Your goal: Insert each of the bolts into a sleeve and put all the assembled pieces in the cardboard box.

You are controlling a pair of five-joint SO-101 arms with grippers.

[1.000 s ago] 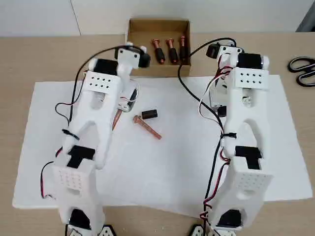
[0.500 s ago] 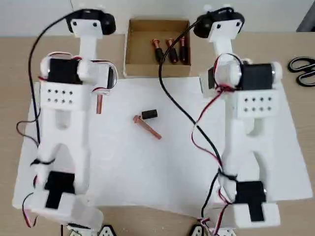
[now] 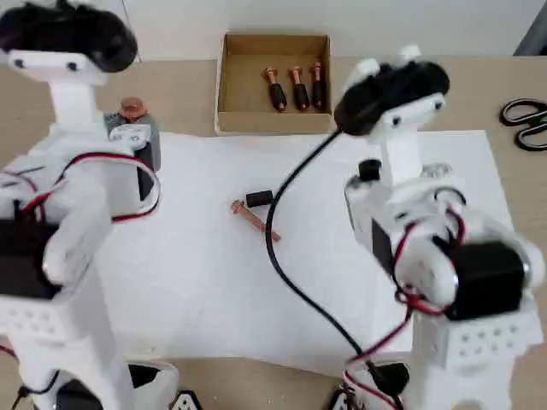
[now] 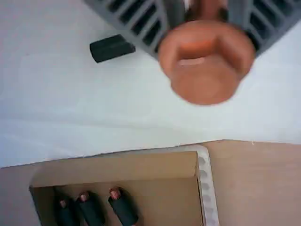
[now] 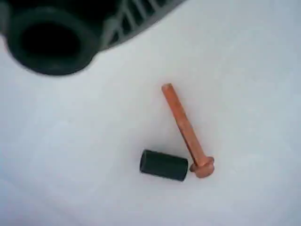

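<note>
Both arms have risen. Left gripper (image 4: 204, 12) clamps a copper bolt (image 4: 205, 61), right gripper (image 5: 61, 23) a black sleeve (image 5: 47, 44). Mid-frame, a loose bolt (image 3: 255, 220) lies just beside a loose sleeve (image 3: 259, 199); cardboard box (image 3: 220, 96) above holds three assemblies (image 3: 296, 88); scissors (image 3: 523, 120) far right.

White moulded shells on left arm (image 3: 60, 256) and right arm (image 3: 402, 213). Black servo blocks (image 3: 73, 34) at joints. Red, white and black wiring; thick black cable (image 3: 295, 282). Perforated lower plates (image 3: 479, 342). Left gripper (image 4: 204, 12) fingers (image 4: 136, 19) apparently dark grey, ribbed.

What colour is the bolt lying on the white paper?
Coppery orange. The bolt shows best in the right wrist view.
</note>
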